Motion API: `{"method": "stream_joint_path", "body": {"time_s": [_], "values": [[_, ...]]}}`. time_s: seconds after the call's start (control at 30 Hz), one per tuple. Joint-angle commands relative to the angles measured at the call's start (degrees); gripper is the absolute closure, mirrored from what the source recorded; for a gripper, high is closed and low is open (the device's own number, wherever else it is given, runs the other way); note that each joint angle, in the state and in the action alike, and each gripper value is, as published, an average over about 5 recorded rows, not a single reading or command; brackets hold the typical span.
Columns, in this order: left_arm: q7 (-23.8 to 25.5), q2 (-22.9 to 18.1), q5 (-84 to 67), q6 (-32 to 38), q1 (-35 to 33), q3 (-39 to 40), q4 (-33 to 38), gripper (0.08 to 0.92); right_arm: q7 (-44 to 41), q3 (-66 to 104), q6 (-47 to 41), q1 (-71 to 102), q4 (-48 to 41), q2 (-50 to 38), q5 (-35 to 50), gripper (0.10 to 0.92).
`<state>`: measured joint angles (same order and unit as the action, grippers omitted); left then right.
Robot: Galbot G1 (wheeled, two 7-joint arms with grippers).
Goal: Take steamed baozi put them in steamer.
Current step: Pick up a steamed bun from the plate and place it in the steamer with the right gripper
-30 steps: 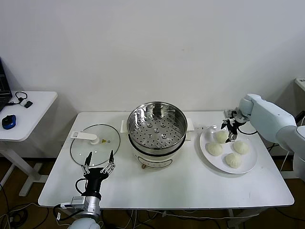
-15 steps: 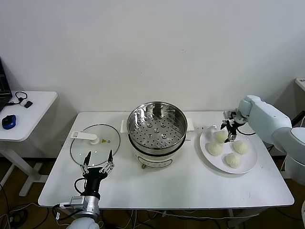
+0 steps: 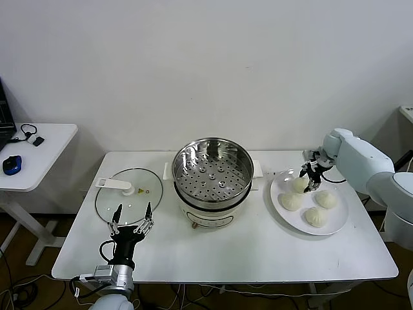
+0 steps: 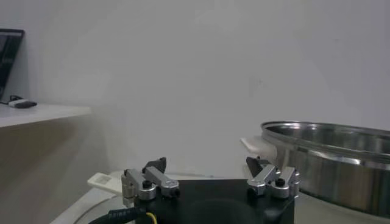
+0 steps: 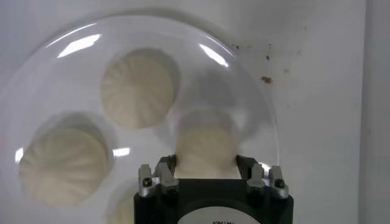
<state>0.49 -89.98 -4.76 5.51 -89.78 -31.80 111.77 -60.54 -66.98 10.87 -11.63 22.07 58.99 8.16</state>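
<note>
Your right pincer straddles the rearmost steamed baozi, dome up on the plate, fingers part-open, gripping it. The steamer stands well left. Your left pincer idles open.

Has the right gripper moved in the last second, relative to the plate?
Barely. The right gripper has crept slightly toward the robot's left over the plate, straddling the rearmost steamed baozi.
</note>
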Motion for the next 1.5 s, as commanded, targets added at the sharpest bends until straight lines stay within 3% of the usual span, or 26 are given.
{"method": "stream_joint_path", "body": {"time_s": [0.03, 0.23, 0.47, 0.7, 0.9, 1.13, 1.5], "values": [[-0.03, -0.03, 0.01, 0.02, -0.12, -0.06, 0.22, 0.177, -0.24, -3.39, -0.11, -1.85, 3.59, -1.07, 1.46, 0.383], [-0.11, 0.04, -0.07, 0.27, -0.34, -0.12, 0.43, 0.177, -0.04, -9.5, -0.73, -6.23, 10.65, -3.99, 3.84, 0.397], [-0.08, 0.2, 0.07, 0.14, -0.46, -0.08, 0.88, 0.177, 1.61, -21.22, 1.05, -20.02, 26.78, -5.95, 6.97, 0.398], [-0.07, 0.38, 0.12, -0.17, -0.52, -0.22, 1.9, 0.177, 4.57, -30.13, 8.35, -34.69, 33.64, -2.38, 10.3, 0.397], [-0.12, 0.17, 0.27, -0.16, -0.83, -0.22, 2.28, 0.177, 10.4, -33.51, 20.36, -38.76, 38.6, -0.08, 12.88, 0.397], [-0.26, -0.28, 0.54, 0.0, -1.32, 0.08, 2.38, 0.177, 16.59, -36.01, 37.95, -37.53, 35.63, 5.02, 17.65, 0.397], [-0.34, -1.45, 1.29, 0.17, -0.83, 0.43, 1.68, 0.177, 16.07, -36.32, 39.13, -33.5, 24.92, 16.98, 13.27, 0.397]]}}
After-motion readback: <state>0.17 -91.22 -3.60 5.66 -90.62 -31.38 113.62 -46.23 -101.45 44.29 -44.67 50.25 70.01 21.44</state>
